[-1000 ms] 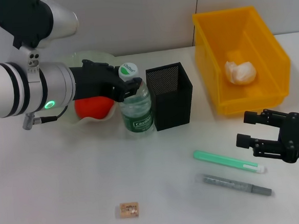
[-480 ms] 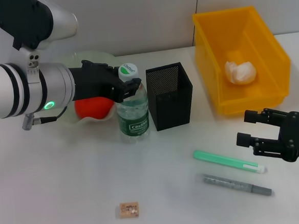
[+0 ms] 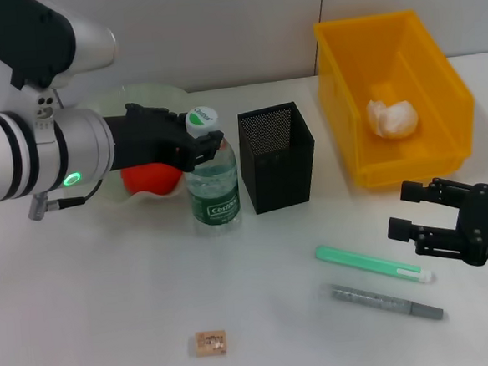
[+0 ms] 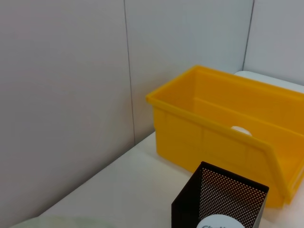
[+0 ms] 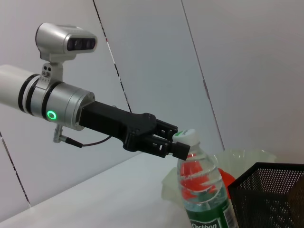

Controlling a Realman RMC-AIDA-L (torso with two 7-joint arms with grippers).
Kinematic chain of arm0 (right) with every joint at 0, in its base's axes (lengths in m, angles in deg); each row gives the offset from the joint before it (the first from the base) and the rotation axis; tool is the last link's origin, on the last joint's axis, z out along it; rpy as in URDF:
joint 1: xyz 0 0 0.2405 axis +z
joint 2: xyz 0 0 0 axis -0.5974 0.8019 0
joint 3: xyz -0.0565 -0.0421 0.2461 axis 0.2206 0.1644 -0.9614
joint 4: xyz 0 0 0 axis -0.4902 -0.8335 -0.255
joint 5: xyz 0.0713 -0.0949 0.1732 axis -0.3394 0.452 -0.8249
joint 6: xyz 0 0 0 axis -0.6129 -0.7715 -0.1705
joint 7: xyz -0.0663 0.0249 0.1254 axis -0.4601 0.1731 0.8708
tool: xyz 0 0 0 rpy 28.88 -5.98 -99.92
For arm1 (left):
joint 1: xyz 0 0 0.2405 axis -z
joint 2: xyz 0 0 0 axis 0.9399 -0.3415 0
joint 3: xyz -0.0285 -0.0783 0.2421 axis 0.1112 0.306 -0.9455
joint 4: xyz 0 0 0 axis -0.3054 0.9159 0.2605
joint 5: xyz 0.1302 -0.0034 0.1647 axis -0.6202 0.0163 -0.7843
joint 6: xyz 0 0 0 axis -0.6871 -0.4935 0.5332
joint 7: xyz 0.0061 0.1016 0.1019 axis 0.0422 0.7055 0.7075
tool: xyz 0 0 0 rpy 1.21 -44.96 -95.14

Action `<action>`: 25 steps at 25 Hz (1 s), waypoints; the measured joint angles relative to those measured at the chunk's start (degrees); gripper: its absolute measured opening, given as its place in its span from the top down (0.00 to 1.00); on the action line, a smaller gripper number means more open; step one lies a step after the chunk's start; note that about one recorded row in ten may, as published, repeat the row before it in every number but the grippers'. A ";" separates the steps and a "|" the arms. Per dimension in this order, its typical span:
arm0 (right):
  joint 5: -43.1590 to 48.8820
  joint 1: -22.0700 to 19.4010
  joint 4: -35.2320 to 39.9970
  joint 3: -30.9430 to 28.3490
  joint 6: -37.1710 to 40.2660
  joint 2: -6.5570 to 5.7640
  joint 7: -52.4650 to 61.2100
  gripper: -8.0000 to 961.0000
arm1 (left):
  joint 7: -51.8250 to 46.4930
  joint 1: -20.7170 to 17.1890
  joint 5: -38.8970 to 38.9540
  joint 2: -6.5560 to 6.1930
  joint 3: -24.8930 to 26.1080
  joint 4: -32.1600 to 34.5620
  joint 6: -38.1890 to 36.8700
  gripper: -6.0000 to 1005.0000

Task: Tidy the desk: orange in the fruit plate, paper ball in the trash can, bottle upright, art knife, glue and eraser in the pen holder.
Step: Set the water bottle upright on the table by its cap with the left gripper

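bottle (image 3: 212,185): clear, green label, white cap, upright beside holder (image 3: 277,155)
left gripper (image 3: 198,143): fingers clamped on bottle neck
right gripper (image 3: 421,217): fingers spread, holding nothing

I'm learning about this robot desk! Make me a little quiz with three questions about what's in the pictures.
1. True or false: the paper ball already lies inside the yellow bin.
2. Which thing does the left tool hold by the neck? A) the green pen B) the bottle C) the eraser
3. Fill in: the orange sits in the fruit ____.

Key: 1 true. 2 B; the bottle stands upright beside the black pen holder. 3 plate. The right tool hovers open near the green pen.
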 joint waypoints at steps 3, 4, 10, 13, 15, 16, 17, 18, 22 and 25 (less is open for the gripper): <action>0.02 0.00 0.00 0.01 0.05 0.02 0.01 0.21 | 0.00 -0.93 0.03 -0.02 0.44 0.42 -0.02 0.56; 0.04 0.00 0.00 0.02 0.07 0.06 0.02 0.21 | 0.00 -1.15 0.02 -0.03 0.54 0.60 -0.11 0.56; 0.04 0.03 -0.01 0.02 0.05 0.09 0.04 0.21 | 0.00 -2.77 -0.20 -0.13 0.59 2.51 -0.55 0.56; 0.04 0.04 0.00 0.02 0.03 0.09 0.05 0.21 | 0.00 -3.25 -0.26 -0.14 0.60 3.12 -0.80 0.56; 0.04 0.04 0.00 0.02 0.02 0.09 0.06 0.21 | 0.00 -3.33 -0.27 -0.13 0.60 3.25 -0.88 0.56; 0.04 0.10 -0.01 0.02 0.01 0.09 0.07 0.21 | 0.00 -3.48 -0.27 -0.13 0.60 3.69 -0.95 0.56; 0.04 0.10 -0.01 0.02 0.01 0.09 0.07 0.21 | 0.00 -3.49 -0.27 -0.13 0.60 3.75 -0.96 0.56; 0.04 0.12 -0.01 0.02 0.01 0.09 0.07 0.21 | 0.00 -3.51 -0.27 -0.13 0.60 3.79 -0.97 0.56; 0.04 0.13 0.00 0.02 0.01 0.09 0.07 0.21 | 0.00 -3.52 -0.26 -0.12 0.61 4.37 -1.25 0.56; 0.04 0.10 0.00 0.02 0.01 0.09 0.07 0.21 | 0.00 -3.52 -0.25 -0.13 0.60 4.49 -1.46 0.56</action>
